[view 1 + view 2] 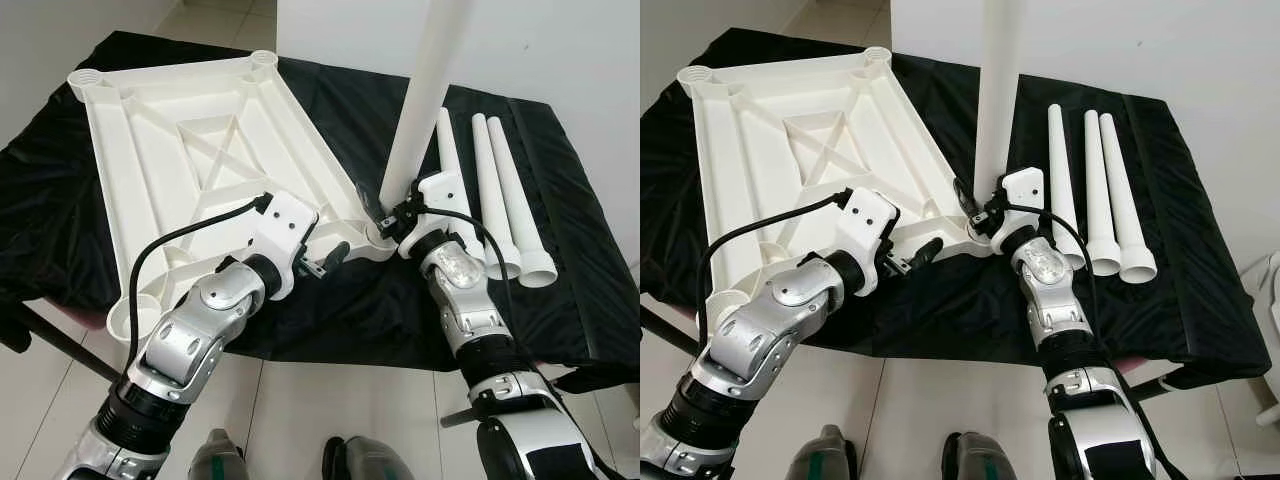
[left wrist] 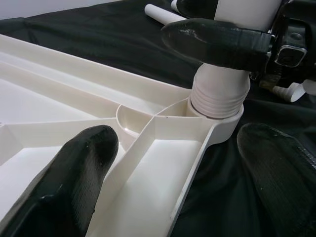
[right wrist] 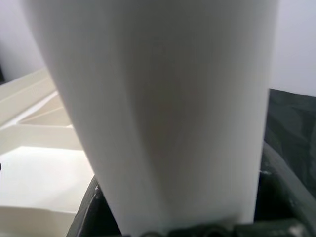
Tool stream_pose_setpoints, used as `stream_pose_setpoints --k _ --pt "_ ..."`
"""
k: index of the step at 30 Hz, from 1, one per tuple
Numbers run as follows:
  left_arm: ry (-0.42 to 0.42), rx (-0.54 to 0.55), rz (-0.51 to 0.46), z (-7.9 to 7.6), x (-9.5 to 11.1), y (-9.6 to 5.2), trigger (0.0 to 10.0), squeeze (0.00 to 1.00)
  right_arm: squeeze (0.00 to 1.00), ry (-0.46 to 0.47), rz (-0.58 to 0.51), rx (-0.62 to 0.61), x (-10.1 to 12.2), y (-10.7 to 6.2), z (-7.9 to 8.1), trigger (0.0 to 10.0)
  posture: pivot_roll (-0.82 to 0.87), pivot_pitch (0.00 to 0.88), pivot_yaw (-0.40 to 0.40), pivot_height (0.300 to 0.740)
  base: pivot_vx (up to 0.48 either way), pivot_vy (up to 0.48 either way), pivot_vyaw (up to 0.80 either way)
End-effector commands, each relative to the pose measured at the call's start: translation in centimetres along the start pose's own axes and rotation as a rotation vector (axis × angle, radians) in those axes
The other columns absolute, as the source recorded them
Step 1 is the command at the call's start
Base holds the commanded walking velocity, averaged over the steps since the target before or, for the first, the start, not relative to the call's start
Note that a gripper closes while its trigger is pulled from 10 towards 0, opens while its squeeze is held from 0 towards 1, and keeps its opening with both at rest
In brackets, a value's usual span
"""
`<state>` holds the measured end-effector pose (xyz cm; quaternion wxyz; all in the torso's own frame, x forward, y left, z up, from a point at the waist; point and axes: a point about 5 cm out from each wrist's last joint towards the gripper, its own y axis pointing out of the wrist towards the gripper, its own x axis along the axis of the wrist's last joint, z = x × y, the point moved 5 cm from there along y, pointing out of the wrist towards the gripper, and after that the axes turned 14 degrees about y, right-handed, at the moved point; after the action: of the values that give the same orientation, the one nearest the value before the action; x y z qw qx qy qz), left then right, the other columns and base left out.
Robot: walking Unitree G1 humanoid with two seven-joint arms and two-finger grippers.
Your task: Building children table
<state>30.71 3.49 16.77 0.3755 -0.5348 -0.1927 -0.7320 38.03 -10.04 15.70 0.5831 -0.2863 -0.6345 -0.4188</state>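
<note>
Your right end effector (image 1: 392, 222) is clamped low on the upright leg (image 1: 425, 90), seated in the tabletop's (image 1: 190, 150) corner socket (image 2: 217, 116). Rigid, light, slick plastic: grip near the threads. Left end effector (image 1: 335, 258) is spread apart beside it.

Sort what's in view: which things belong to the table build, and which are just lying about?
Part of the job:
tabletop, upside down
leg, upright in the corner socket, held by the right gripper
three spare legs lying beside it
left gripper, open at the tabletop's edge

Lying about:
black cloth under everything
</note>
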Motion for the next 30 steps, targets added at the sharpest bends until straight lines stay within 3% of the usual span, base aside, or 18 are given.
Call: stream_pose_setpoints --k 1,3,4,13,23,30 --pt "-0.006 -0.092 -0.018 -1.2 0.3 -0.2 10.0 0.0 0.0 0.141 0.191 -0.068 -5.1 -1.9 -0.6 10.0 0.05 0.073 -0.043 0.74 0.0 0.0 0.0" --pt "-0.005 -0.093 -0.019 -1.2 0.3 -0.2 10.0 0.0 0.0 0.163 0.192 -0.089 -5.0 -1.8 -0.9 10.0 0.05 0.073 -0.043 0.74 0.0 0.0 0.0" --pt "-0.004 -0.093 -0.019 -1.2 0.4 -0.2 10.0 0.0 0.0 0.21 0.192 -0.145 -4.8 -1.6 -2.0 10.0 0.05 0.072 -0.04 0.74 0.0 0.0 0.0" --pt "-0.002 -0.097 -0.02 -1.2 0.5 -0.2 10.0 0.0 0.0 0.329 0.204 -0.236 -4.4 -0.8 -3.6 10.0 0.05 0.07 -0.04 0.74 0.0 0.0 0.0" --pt "-0.005 -0.094 -0.019 -1.3 0.5 -0.3 10.0 0.0 0.0 0.314 0.235 -0.226 -5.4 -1.3 -3.1 10.0 0.05 0.072 -0.043 0.74 0.0 0.0 0.0" --pt "-0.009 -0.095 -0.019 -1.4 0.5 -0.4 10.0 0.0 0.0 0.256 0.223 -0.214 -5.3 -1.6 -2.7 10.0 0.05 0.072 -0.044 0.74 0.0 0.0 0.0"
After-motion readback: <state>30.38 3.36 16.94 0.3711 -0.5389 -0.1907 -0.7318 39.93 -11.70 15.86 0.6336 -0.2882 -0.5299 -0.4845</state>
